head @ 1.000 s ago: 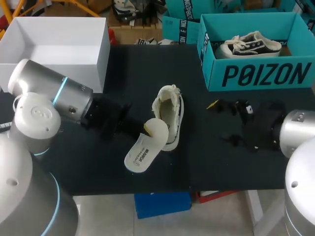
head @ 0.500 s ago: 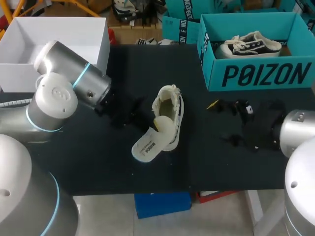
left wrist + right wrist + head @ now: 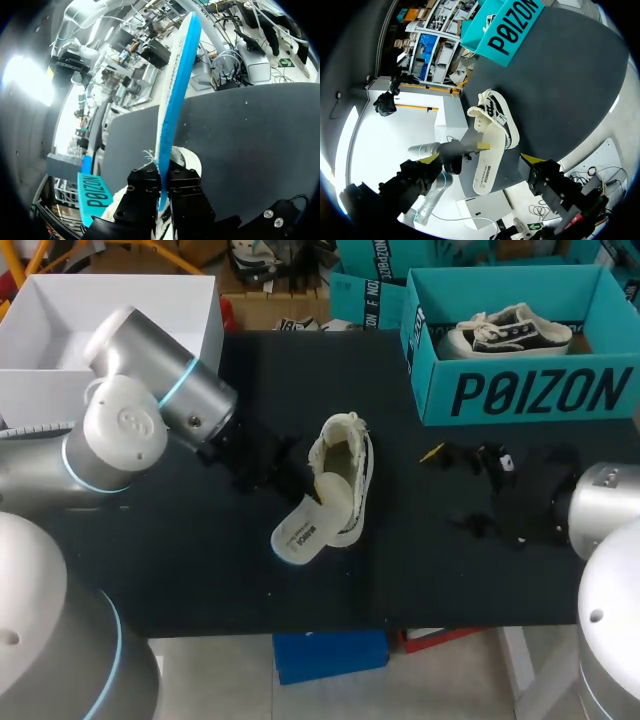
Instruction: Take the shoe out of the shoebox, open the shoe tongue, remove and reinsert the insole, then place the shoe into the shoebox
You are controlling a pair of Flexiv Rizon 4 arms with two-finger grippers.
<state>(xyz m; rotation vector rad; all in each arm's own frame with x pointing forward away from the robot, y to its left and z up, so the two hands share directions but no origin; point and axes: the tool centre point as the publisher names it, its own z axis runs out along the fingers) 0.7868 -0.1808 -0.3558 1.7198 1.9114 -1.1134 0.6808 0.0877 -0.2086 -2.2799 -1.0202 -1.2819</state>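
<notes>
My left gripper (image 3: 164,186) has its fingers clamped on the white insole (image 3: 310,527), just left of the middle of the head view. The insole's far end leans on the cream shoe (image 3: 345,465), which lies on the black tabletop (image 3: 200,570). The teal shoebox (image 3: 520,390) sits at the upper right. My right gripper (image 3: 480,159) has its fingers wide apart, holding nothing.

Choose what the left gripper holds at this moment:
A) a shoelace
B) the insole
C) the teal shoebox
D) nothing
B: in the left wrist view the two fingers of the left gripper press on the insole from both sides, and its other end lies at the shoe.
</notes>
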